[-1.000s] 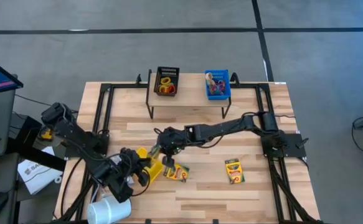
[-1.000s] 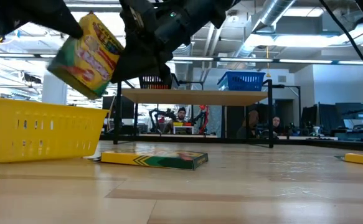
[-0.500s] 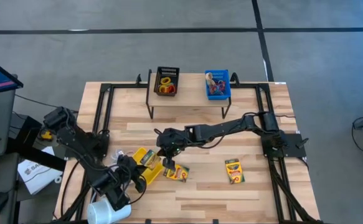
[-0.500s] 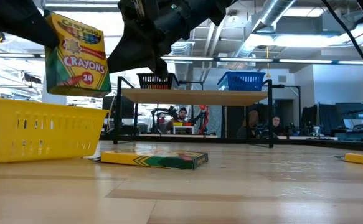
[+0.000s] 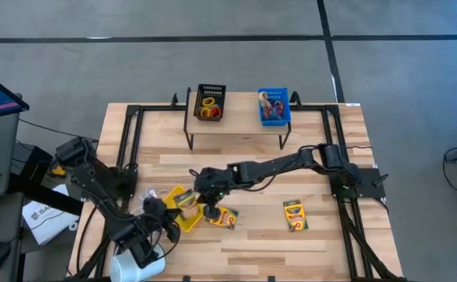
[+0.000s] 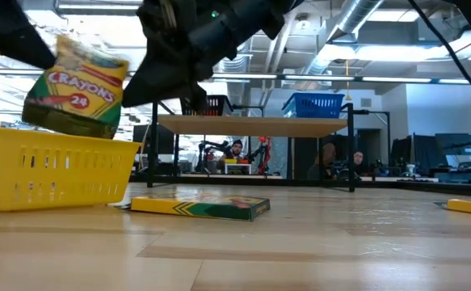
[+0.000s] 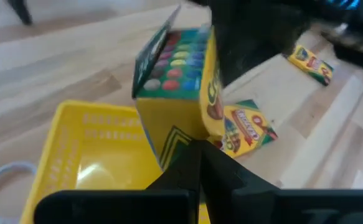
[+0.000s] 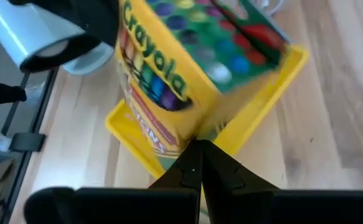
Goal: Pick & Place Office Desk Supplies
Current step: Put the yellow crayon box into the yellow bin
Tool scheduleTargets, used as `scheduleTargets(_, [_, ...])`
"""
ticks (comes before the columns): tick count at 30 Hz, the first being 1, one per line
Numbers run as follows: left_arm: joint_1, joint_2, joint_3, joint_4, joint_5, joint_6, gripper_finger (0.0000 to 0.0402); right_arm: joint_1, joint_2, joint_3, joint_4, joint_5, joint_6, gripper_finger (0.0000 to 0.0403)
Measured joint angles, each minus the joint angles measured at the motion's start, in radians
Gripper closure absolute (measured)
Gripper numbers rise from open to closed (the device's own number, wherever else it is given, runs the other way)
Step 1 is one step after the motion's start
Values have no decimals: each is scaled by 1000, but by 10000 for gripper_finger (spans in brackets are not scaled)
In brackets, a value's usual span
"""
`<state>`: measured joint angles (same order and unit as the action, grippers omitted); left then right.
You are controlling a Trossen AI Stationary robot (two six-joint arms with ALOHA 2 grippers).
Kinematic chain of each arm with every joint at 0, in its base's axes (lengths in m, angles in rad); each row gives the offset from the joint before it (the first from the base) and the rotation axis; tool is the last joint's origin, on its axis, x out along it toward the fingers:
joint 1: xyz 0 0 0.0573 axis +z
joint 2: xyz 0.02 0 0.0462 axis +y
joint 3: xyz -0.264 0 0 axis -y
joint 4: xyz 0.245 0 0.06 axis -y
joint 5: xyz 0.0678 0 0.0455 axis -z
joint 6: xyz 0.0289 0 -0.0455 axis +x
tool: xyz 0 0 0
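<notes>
Crayon box [image 5: 186, 199]: yellow and green carton printed "CRAYONS 24", lid flap open, coloured crayon tips showing in the wrist views [image 7: 181, 74] [image 8: 187, 62]. It hangs tilted above the yellow bin [image 6: 53, 170], its lower edge just over the bin's rim in the low view [image 6: 75, 95].

Right gripper [image 5: 203, 190]: fingers together, against the crayon box, which sits at about 8 o'clock from the gripper in the high view.

Left gripper [image 5: 159, 213]: fingers drawn together, at about 7 o'clock from the box, beside the yellow bin [image 5: 187, 219]; whether it touches the box cannot be told.

Second crayon box [image 5: 222, 216]: flat on the table at 3 o'clock from the bin. Third crayon box [image 5: 294, 214]: flat, well apart at 3 o'clock.
</notes>
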<state>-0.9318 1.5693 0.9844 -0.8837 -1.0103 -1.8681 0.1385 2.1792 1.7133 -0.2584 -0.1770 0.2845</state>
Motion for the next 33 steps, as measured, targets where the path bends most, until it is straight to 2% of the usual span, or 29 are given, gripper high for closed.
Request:
scheduleTargets(3, [-31, 11, 0, -40, 10, -92, 401, 0, 4, 7, 9, 2, -7, 403])
scheduleTargets(9, [-44, 72, 0, -58, 72, -183, 401, 1, 4, 9, 8, 1, -15, 403])
scheduleTargets(22, [-57, 88, 0, -58, 91, -217, 401, -21, 54, 25, 13, -15, -22, 403])
scheduleTargets(27, [-57, 88, 0, -75, 76, -197, 401, -22, 58, 52, -27, -11, -46, 403])
scheduleTargets(29, [-54, 88, 7, -76, 52, -173, 401, -21, 28, 67, -107, 1, -72, 403])
scheduleTargets(33, [-17, 87, 46, -74, -8, -25, 401, 0, -72, 81, -305, 118, -117, 403])
